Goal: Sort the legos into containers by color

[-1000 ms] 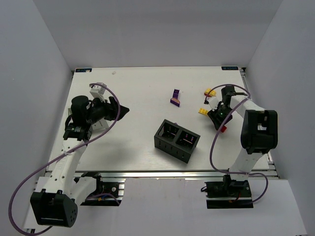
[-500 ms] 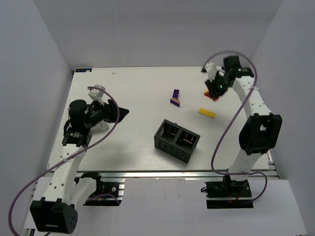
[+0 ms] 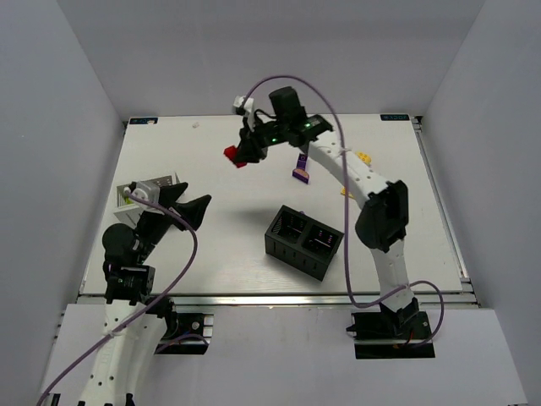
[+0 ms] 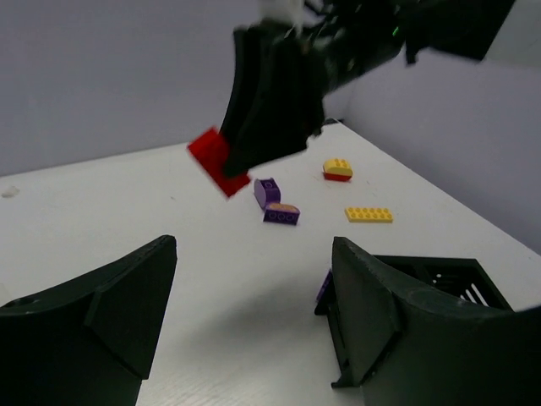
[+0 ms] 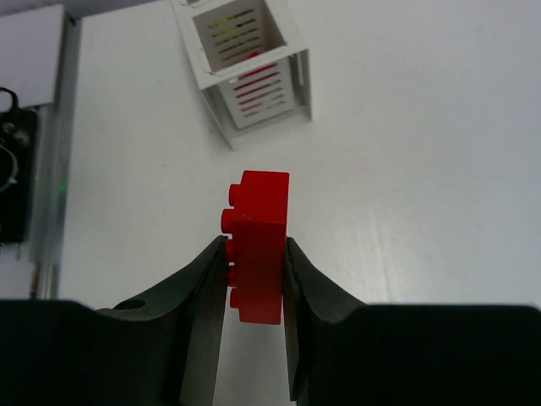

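Observation:
My right gripper [image 5: 254, 247] is shut on a red lego [image 5: 258, 211], held on edge above the table at the back centre-left [image 3: 232, 156]. Ahead of it stands the white container [image 5: 251, 69], with red and lime pieces in its cells. My left gripper [image 3: 194, 208] stands open and holds nothing [image 4: 254, 254], high at the left. Purple legos [image 3: 302, 167] lie mid-table. A yellow plate [image 4: 368, 215] and a yellow-and-red brick [image 4: 338, 170] lie further right. The black container [image 3: 304, 241] sits front centre, with purple in one cell.
The right arm [image 3: 355, 173] stretches diagonally over the table's back right, partly covering the yellow plate. The left arm [image 3: 127, 254] stands at the near left edge. Grey walls enclose the table on three sides.
The right gripper has closed on the red lego at the right side, lifted it and swung it across to the back centre-left. The left arm has risen a little and turned.

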`<state>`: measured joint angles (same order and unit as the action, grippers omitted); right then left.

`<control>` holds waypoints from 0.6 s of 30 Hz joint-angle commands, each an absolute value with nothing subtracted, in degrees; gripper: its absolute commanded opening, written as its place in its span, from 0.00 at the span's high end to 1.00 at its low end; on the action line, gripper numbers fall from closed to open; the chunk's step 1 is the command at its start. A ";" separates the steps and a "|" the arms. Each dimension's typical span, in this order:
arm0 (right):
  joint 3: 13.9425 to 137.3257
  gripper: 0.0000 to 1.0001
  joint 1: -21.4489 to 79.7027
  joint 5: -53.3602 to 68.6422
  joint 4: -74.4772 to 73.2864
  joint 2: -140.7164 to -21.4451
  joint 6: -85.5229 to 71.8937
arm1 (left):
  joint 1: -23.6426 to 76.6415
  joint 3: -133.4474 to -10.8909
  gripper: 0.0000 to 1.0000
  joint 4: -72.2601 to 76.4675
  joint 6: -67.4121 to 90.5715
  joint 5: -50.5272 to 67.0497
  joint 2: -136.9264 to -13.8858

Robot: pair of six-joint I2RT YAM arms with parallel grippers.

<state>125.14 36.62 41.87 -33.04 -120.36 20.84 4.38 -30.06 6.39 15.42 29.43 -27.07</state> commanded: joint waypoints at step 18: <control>124.97 1.00 51.15 41.16 25.21 -137.54 -9.49 | 3.43 -25.75 0.16 15.21 14.06 22.24 -19.43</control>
<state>123.83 50.70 46.06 11.68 -136.66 -6.68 3.81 -24.97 15.05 14.52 24.18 -20.47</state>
